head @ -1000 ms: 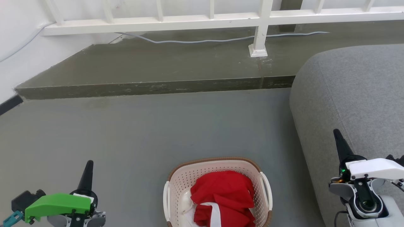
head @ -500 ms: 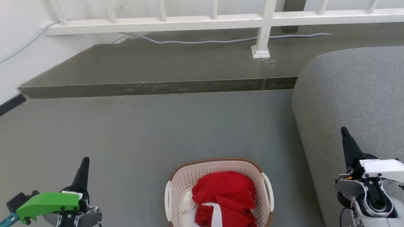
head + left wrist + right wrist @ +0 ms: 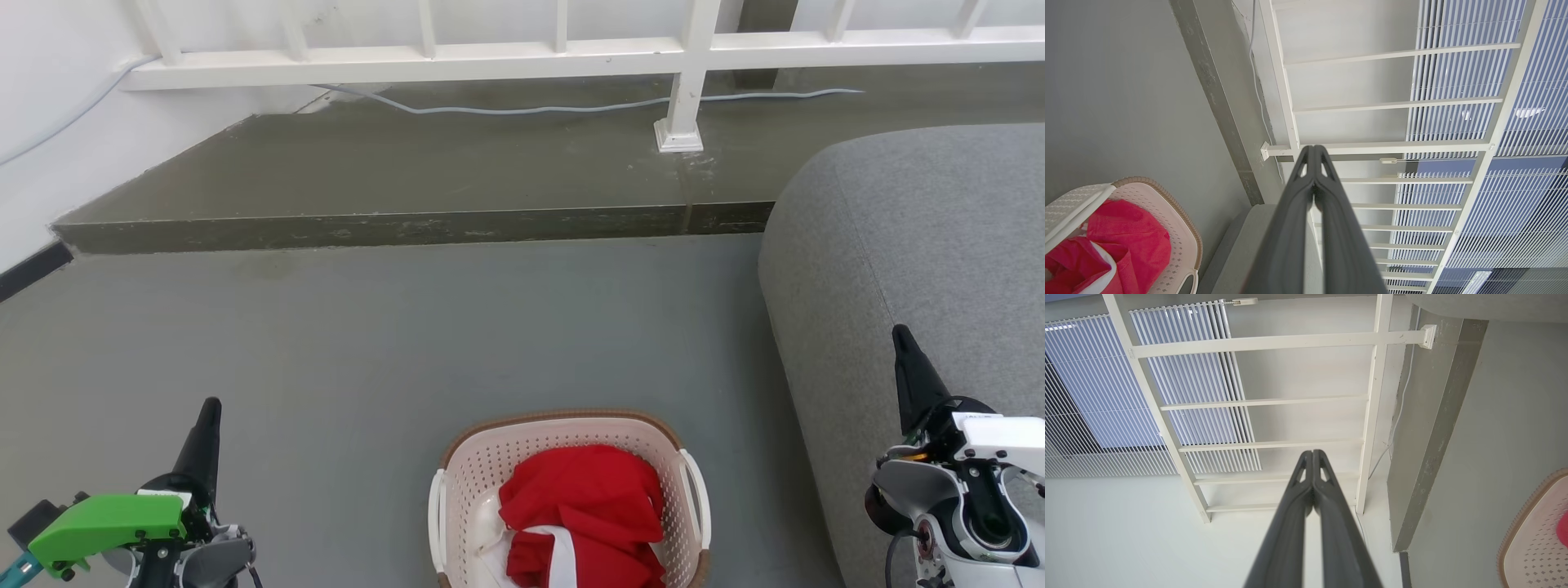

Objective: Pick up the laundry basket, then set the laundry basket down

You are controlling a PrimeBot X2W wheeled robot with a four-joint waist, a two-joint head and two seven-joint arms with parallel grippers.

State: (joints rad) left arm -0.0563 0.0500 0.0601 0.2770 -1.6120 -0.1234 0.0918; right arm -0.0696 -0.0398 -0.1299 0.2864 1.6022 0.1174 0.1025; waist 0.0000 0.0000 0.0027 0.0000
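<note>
The cream perforated laundry basket [image 3: 478, 482] with a brown rim stands on the grey floor at the bottom centre of the head view, holding red and white cloth. Its white side handles [image 3: 695, 498] stick out left and right. My left gripper [image 3: 210, 407] is well to the basket's left, shut, fingers pointing up and holding nothing. My right gripper [image 3: 900, 332] is to the right, over the sofa's edge, shut as well. The left wrist view has the basket [image 3: 1180, 228] at lower left and the shut left gripper [image 3: 1313, 148]. In the right wrist view the shut right gripper [image 3: 1312, 452] points away and the basket rim [image 3: 1521, 514] lies at lower right.
A grey sofa [image 3: 914, 237] fills the right side, close to the basket. A raised concrete step [image 3: 408, 224] crosses the floor ahead, with a white railing [image 3: 522, 57] and a pale cable [image 3: 571, 104] on it. A white wall stands at the left.
Both grippers have drifted outward and slightly higher in the head view, away from the basket. The whole picture has shifted slightly down-right, so the camera has moved. The basket stays on the floor.
</note>
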